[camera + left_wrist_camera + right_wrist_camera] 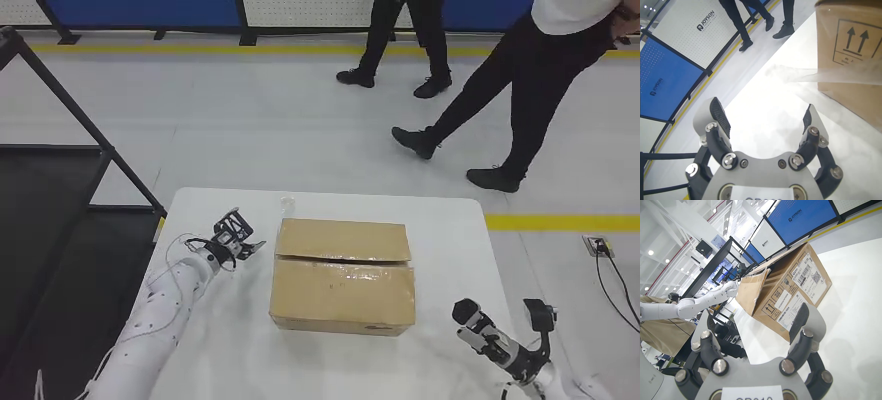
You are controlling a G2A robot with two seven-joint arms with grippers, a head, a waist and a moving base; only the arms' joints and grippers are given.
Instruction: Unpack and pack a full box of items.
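1. Left gripper (pixel 237 235) was spread wide and empty. The cardboard box (pixel 342 290) sat just ahead of its fingertips and a bit to one side, not touching.
2. Right gripper (pixel 502 318) was also wide open and held nothing. The box was ahead of it, well apart, on the white table (pixel 230 340).
3. Step in hand, my read: opening the box. The top flaps (pixel 342 240) lay down over it and nothing was out on the table, so the task looked barely begun.
4. To do it well:
   - Pinch a flap's free edge near the seam, not the hinge.
   - Swing it up along the fold so the worn card doesn't tear.
   - Brace a side wall with the other gripper, since the box may slide on the smooth table.
5. View differences:
   - Top view gave the seam across the lid and an arm on each side.
   - Right wrist view showed what the top view hid: a dark gap under a slightly raised flap, a ragged card edge and labels on the side wall.
   - Left wrist view showed the end wall with up-arrows and a pale blurred streak across it. I couldn't tell what the streak was.
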